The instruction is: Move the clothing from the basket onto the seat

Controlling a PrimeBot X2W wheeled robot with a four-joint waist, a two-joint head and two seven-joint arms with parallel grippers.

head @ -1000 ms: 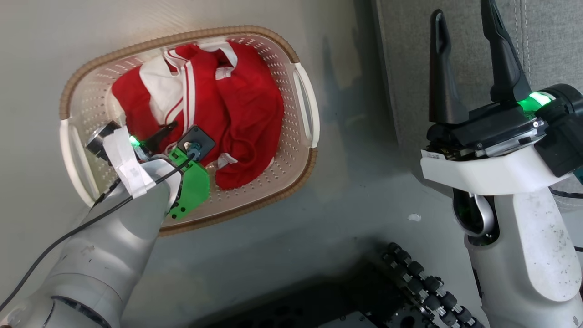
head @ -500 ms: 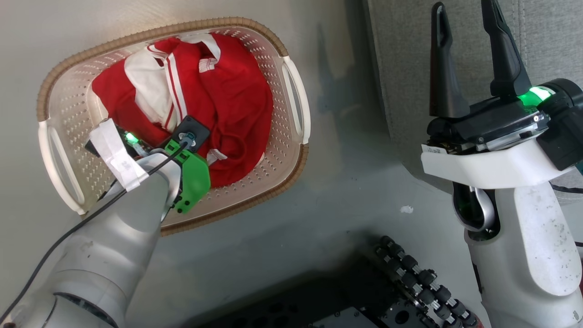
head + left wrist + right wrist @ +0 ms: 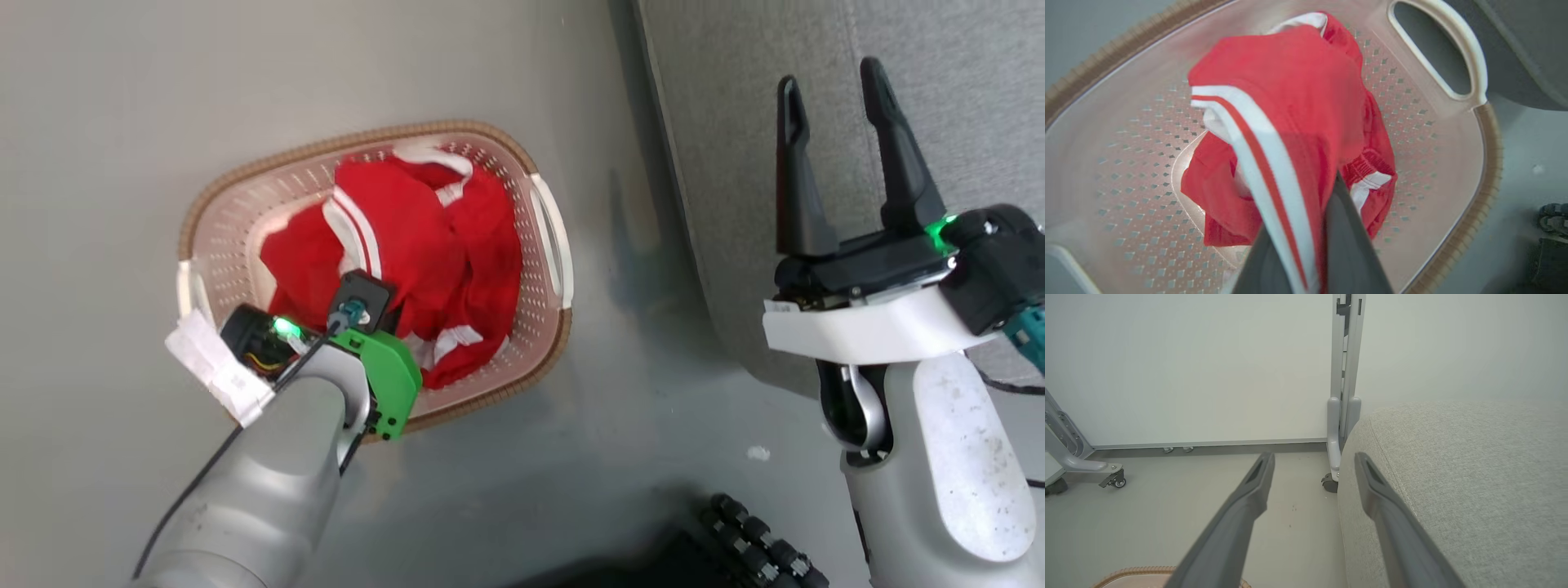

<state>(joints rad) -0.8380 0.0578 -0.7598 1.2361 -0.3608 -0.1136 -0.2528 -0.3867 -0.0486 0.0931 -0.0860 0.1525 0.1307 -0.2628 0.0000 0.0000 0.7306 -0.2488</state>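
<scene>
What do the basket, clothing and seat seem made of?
The basket is likely moulded plastic: smooth cream walls with punched holes, brown woven-look rim. The clothing is thin fabric: it folds and drapes. The seat is probably woven upholstery: matte grey grain, stitched seam.

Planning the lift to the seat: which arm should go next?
Left. The left hand is shut on the clothing in the basket; the right hand hangs open and empty by the seat.

clothing [image 3: 408, 253] in basket [image 3: 237, 237] | basket left of seat [image 3: 980, 82] | basket on floor [image 3: 122, 122]
</scene>
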